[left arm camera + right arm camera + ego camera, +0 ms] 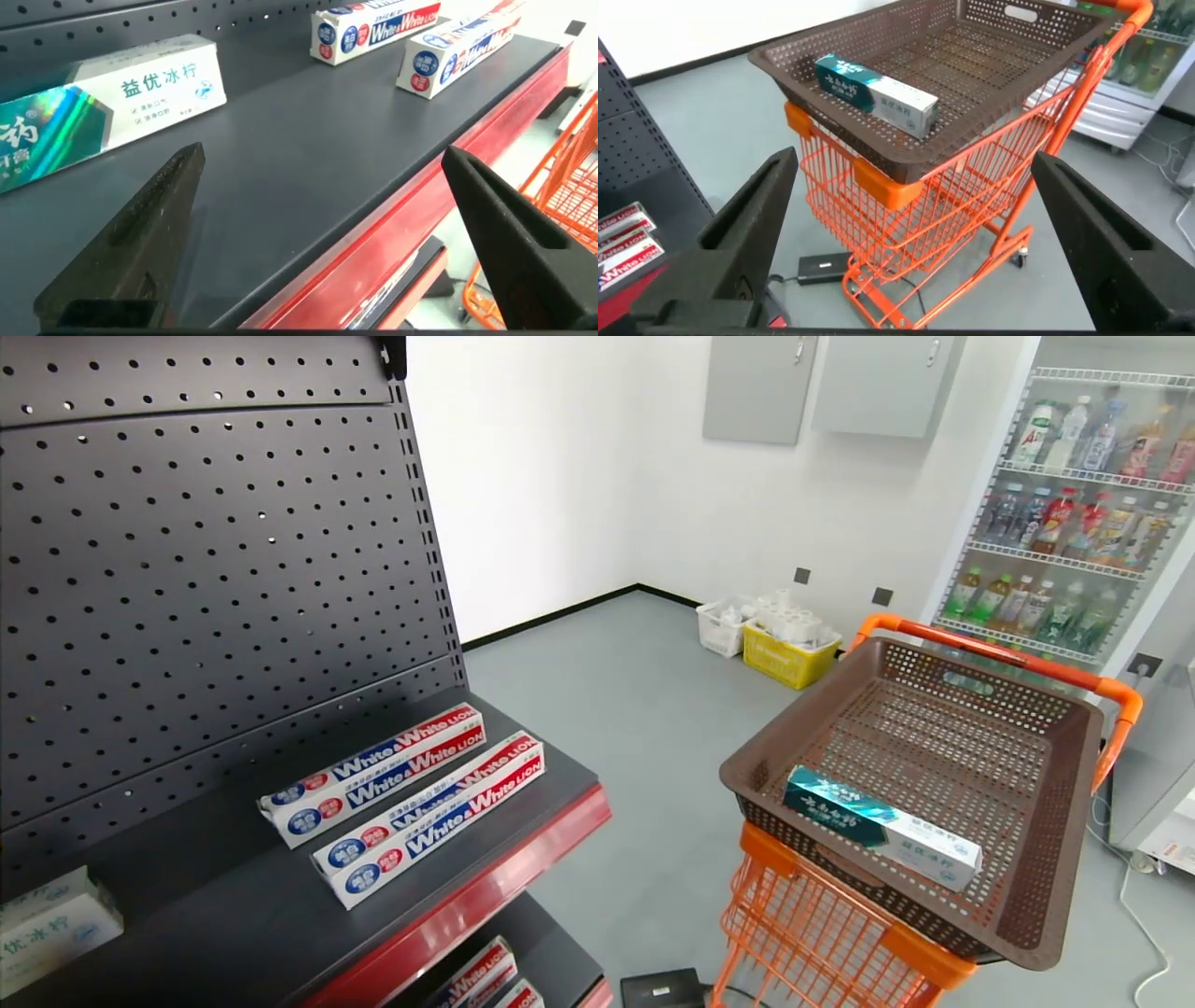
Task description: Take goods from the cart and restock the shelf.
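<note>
Gripper [913, 161], fingers [747, 224] spread, faces the cart [971, 224]; a toothpaste box [878, 93] lies in its basket [785, 61].

You are seeing your left gripper [322, 154] as a pair of matte black fingers [140, 243]. Each is showing as a long wedge narrowing to a blunt tip, and they are sitting in the lower left and lower right corners of that frame. The one at lower left is catching light on a faintly grainy, scuffed face, while the other is reading as plain dark with a sharp ridge running along it. Your right gripper [913, 157] is showing the same build: two black wedge fingers [1106, 233] in the lower corners, their flat sides giving off a dull sheen and broadening into blocky bases.
</note>
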Tool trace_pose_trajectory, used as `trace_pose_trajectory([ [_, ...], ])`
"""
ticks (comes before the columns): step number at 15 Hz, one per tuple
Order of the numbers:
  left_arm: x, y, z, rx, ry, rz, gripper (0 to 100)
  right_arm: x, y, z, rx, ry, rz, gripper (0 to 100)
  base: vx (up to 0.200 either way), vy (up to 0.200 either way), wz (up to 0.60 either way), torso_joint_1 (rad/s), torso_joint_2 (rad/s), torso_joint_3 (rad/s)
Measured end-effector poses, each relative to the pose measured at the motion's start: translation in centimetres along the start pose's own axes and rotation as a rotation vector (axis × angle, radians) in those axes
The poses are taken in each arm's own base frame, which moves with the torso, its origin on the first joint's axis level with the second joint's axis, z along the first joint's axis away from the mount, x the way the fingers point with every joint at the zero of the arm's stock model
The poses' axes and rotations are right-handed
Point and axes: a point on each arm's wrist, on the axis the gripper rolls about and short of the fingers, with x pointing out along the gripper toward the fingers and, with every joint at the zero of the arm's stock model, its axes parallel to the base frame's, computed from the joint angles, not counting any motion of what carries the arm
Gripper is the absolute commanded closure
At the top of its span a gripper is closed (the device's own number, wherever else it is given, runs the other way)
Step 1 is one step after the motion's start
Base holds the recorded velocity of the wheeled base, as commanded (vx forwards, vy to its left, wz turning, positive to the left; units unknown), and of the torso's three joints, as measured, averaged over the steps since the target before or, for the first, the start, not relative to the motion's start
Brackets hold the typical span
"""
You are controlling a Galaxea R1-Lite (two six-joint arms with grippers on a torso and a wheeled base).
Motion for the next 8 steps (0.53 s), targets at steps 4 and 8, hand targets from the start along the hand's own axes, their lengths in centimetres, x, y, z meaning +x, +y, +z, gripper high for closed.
trace_pose_trajectory([
  [4, 0.0, 0.0, 0.0, 0.0, 0.0, 0.002, 0, -0.2, -0.1, 5.3, -0.014, -0.014, -0.065, 0, 0.0, 0.0, 0.0, 0.0, 0.0, 0.0],
  [8, 0.0, 0.0, 0.0, -0.001, -0.001, 0.001, 0, 1.8, -0.3, 10.0, -0.016, 0.058, -0.202, 0, 0.0, 0.0, 0.0, 0.0, 0.0, 0.0],
])
